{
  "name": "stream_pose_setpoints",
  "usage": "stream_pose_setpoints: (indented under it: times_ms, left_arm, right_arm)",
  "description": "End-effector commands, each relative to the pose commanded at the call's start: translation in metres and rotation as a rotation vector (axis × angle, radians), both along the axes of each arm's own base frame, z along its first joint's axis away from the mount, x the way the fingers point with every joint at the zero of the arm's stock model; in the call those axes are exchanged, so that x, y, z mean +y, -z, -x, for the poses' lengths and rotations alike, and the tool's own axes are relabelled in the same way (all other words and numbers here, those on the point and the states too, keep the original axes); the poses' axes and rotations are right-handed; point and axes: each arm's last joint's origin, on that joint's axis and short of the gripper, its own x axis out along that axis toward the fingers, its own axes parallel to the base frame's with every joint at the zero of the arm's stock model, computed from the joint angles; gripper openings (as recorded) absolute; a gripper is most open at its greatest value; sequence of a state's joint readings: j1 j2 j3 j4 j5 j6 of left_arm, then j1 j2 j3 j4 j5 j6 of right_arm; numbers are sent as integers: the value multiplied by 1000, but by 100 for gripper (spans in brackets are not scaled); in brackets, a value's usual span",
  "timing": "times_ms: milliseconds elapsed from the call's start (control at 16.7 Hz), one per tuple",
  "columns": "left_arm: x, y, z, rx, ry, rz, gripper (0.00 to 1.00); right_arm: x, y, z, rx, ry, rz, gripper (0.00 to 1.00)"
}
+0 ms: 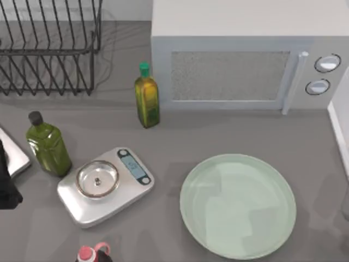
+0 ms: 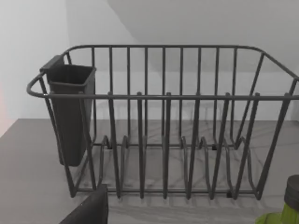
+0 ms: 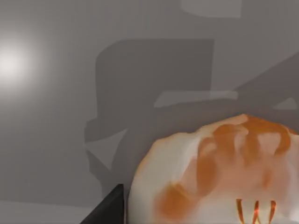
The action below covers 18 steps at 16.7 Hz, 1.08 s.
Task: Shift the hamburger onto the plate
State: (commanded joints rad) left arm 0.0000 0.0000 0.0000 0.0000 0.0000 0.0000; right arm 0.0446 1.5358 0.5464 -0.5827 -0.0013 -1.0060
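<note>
In the right wrist view the hamburger (image 3: 219,172), a pale cream bun with orange-red patches, sits very close to the camera. My right gripper (image 3: 196,220) is shut on it, and one dark finger (image 3: 110,207) presses its side. Grey table with arm shadows lies behind it. The plate (image 1: 238,205), large, round and mint-green, lies flat at the front right of the table with nothing on it. My left arm (image 1: 6,185) is parked at the table's left edge, facing the dish rack.
A steel kitchen scale (image 1: 105,185) stands left of the plate. Two green oil bottles (image 1: 48,144) (image 1: 146,97) stand behind it. A wire dish rack (image 1: 49,46) and a microwave (image 1: 245,54) line the back. A red-capped bottle (image 1: 90,255) is at the front edge.
</note>
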Motion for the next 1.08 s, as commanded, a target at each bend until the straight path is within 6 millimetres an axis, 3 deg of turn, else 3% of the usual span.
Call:
stream_pose_setpoints:
  times_ms: [420, 480, 720, 1080]
  left_arm:
    - [0, 0, 0, 0, 0, 0, 100]
    - [0, 0, 0, 0, 0, 0, 100]
    - [0, 0, 0, 0, 0, 0, 100]
    - [0, 0, 0, 0, 0, 0, 100]
  right_arm:
    - [0, 0, 0, 0, 0, 0, 0]
    - [0, -22, -2, -8, 20, -9, 0]
    - [1, -38, -8, -14, 10, -9, 0]
    - [0, -99, -5, 19, 15, -8, 0]
